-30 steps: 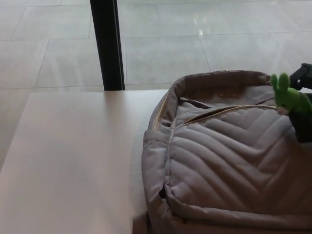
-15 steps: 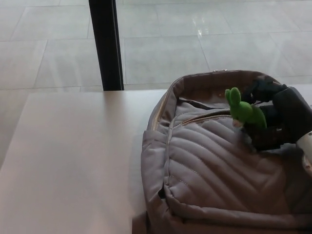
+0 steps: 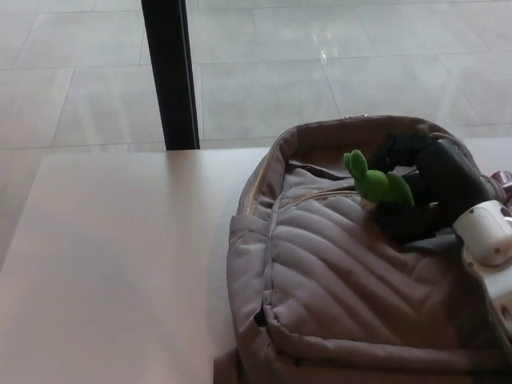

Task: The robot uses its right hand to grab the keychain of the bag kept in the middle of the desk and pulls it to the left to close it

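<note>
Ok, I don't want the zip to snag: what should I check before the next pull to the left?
1. Grip: right hand shut on the green keychain: ok.
2. Path: zip track left of the keychain unobstructed: ok.
3. Support: bag lying on the desk: ok.
4. Bracing: left hand steadying the bag: not ok, it is not in view.
5. Zip closed to its left end: not ok, track lies ahead of the keychain.
</note>
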Motion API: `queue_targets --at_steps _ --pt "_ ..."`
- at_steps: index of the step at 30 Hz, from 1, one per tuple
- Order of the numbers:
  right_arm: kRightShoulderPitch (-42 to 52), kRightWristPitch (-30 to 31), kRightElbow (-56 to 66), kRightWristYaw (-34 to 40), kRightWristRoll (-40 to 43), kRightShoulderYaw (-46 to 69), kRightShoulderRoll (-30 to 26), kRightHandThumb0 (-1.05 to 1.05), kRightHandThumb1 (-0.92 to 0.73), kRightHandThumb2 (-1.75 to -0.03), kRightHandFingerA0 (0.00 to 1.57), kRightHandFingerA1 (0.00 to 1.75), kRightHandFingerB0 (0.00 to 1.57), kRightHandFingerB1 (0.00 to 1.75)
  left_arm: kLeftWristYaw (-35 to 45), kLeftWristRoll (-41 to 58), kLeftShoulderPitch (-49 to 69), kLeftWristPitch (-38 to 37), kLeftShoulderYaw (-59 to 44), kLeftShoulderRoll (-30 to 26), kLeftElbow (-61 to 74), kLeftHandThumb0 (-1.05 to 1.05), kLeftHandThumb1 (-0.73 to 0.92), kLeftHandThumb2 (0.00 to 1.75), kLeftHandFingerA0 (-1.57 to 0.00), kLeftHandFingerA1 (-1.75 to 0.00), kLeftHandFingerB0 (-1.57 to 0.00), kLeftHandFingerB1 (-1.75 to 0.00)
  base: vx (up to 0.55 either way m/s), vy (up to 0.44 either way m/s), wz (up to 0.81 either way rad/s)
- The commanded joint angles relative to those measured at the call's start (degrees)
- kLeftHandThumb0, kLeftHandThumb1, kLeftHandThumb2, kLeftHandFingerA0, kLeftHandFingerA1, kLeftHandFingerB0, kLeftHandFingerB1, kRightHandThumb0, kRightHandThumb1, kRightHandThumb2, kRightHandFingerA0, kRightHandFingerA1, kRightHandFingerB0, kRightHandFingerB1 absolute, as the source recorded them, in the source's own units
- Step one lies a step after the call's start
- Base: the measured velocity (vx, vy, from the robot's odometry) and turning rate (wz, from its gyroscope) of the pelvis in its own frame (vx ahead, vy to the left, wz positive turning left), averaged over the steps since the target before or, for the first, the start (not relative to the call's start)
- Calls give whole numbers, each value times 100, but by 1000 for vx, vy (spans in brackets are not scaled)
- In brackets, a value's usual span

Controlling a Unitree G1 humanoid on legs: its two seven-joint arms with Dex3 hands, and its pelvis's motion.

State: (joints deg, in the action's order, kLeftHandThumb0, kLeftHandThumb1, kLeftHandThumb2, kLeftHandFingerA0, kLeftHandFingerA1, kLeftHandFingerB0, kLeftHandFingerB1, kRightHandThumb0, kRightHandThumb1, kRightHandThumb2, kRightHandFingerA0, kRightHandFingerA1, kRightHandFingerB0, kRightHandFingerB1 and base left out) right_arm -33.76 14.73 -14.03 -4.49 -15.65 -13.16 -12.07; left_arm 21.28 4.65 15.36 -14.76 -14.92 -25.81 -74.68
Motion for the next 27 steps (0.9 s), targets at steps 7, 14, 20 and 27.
queue_targets --at_steps 7,14,20,27 --pt "-496 -215 -379 -12 -257 -491 626 -25 -50 -118 89 175 80 148 -174 -42 -36 77 9 18 -19 -105 83 79 -63 -113 -42 -106 0 0 0" --pt "-679 -54 -534 53 -271 -534 1021 -21 -48 -119 82 175 72 159 -317 -179 -87 49 177 18 -22 -105 85 81 -69 -113 -46 -106 0 0 0" --pt "-788 -57 -774 227 -468 -762 1365 -20 -55 -103 96 174 78 141 -233 -133 -108 26 182 16 6 -105 83 82 -65 -115 -42 -111 0 0 0" --pt "-1004 84 -1246 352 -596 -930 1782 -23 -51 -113 78 173 69 150 -303 -207 -177 29 287 95 28 -105 82 81 -60 -118 -44 -111 0 0 0"
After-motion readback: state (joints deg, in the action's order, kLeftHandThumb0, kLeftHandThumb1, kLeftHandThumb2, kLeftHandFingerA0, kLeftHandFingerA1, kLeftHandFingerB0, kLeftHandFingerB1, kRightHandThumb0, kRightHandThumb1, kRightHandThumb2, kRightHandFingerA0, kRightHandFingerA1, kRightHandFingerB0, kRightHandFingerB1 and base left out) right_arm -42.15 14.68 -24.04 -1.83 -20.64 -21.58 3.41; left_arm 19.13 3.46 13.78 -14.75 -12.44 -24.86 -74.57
